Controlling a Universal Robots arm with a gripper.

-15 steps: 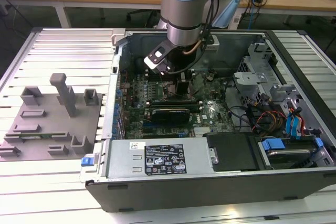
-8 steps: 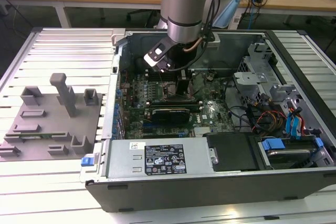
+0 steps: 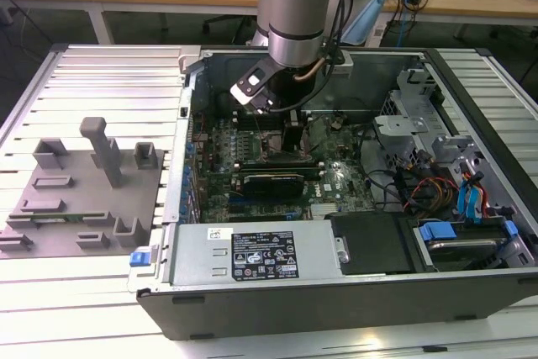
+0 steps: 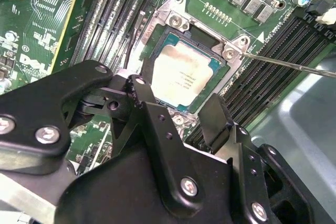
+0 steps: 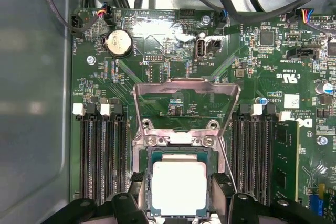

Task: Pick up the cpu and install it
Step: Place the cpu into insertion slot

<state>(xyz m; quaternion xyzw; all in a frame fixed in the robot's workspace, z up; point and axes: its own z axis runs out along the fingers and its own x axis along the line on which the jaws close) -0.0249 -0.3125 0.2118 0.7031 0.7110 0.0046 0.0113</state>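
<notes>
In the exterior view the arm point(image 3: 298, 6) stands vertical, its gripper point(image 3: 290, 136) down inside the open computer case point(image 3: 294, 313). In the second wrist view the gripper is spread, straddling the cpu point(image 4: 184, 74), which lies flat in the socket point(image 4: 231, 53) with its metal top up. In the first wrist view the cpu, which is square, sits aligned with the socket's edges, below the raised load plate point(image 5: 186, 83).

— Where is the small, flat, square cpu point(image 4: 184, 77) with the pale silvery-white metal top?

— In both wrist views it lies flat, top face up, inside the metal-framed socket point(image 5: 178, 140) on the green motherboard point(image 5: 157, 40).

— Is it sitting straight?

— Its edges run parallel with the frame, and a thin darker border shows around the pale lid point(image 5: 178, 187). The lid carries faint print and some dull smudging.

— Is it covered?

— No, the socket's hinged metal plate point(image 5: 186, 83) stands raised, apart from it.
</notes>
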